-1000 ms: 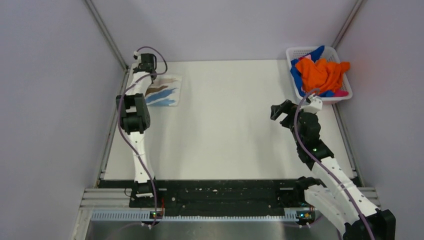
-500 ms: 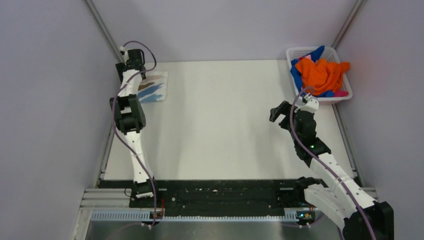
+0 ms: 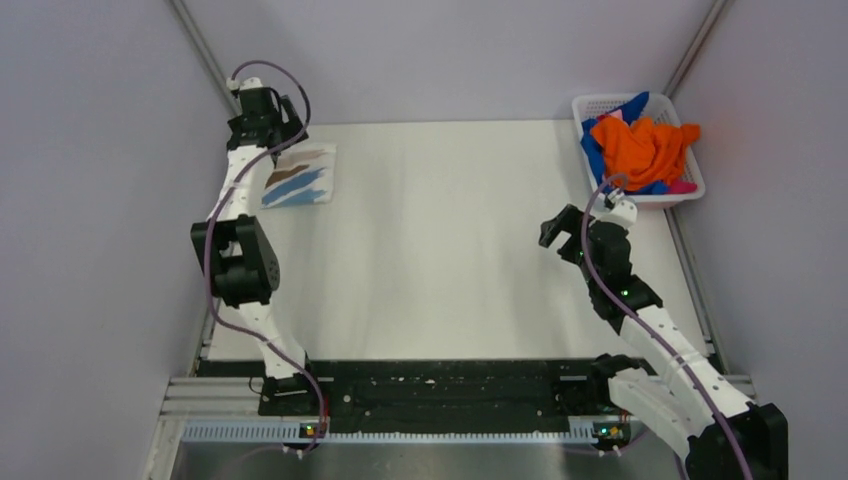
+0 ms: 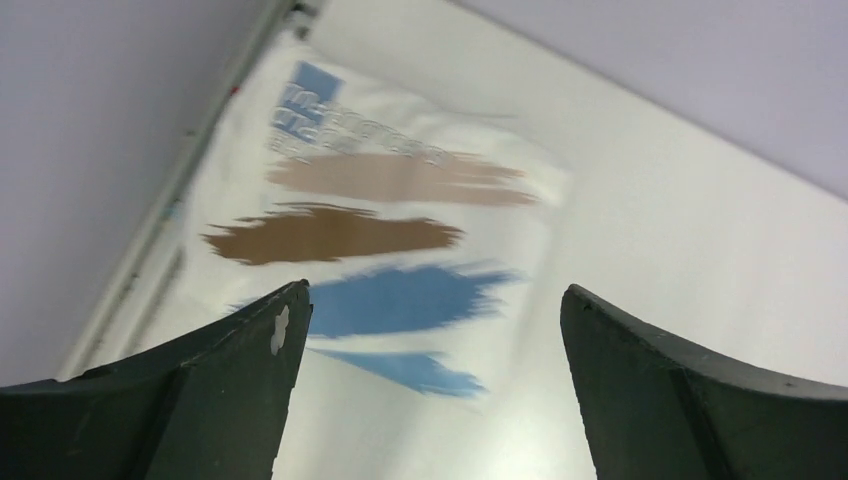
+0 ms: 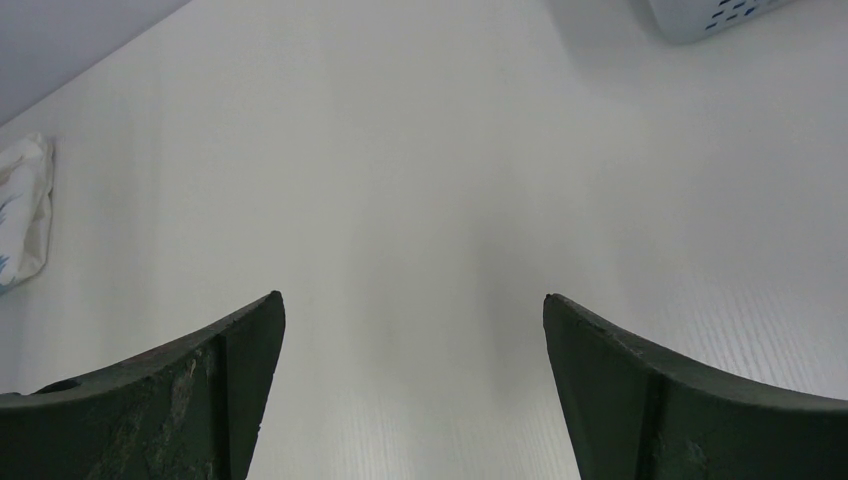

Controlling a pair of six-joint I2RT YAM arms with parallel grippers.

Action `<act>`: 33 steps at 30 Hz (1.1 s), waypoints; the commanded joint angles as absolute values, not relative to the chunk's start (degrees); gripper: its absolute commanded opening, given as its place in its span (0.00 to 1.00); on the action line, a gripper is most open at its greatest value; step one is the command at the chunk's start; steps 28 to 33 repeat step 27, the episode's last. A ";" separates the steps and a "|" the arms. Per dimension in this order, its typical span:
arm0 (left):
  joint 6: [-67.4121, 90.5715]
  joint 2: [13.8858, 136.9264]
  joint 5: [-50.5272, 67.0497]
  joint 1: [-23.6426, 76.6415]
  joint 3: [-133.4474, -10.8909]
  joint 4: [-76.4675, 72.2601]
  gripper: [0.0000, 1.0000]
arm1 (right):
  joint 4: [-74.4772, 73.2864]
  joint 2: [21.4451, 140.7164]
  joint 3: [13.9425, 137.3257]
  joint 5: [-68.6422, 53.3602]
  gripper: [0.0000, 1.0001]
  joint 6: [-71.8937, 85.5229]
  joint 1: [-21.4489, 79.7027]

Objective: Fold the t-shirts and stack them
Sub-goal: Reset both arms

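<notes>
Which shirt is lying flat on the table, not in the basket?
The white t-shirt with blue and brown marks, flat at the far left of the table. The orange t-shirt, blue t-shirt and pink t-shirt sit crumpled in the basket.

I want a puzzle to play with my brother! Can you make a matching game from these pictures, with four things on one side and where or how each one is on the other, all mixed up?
Things:
1. white t-shirt
2. orange t-shirt
3. basket
4. right end effector

Place or state:
A. at the far right corner of the table
B. folded flat at the far left of the table
C. open above bare table
D. heaped on top in the basket

Pairs: 1-B, 2-D, 3-A, 4-C
</notes>
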State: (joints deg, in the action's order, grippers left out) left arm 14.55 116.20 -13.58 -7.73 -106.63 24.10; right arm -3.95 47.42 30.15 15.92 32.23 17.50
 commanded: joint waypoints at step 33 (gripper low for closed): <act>35.95 76.42 -7.56 30.03 -43.70 4.52 0.99 | 0.49 45.46 22.15 13.48 0.99 36.50 17.58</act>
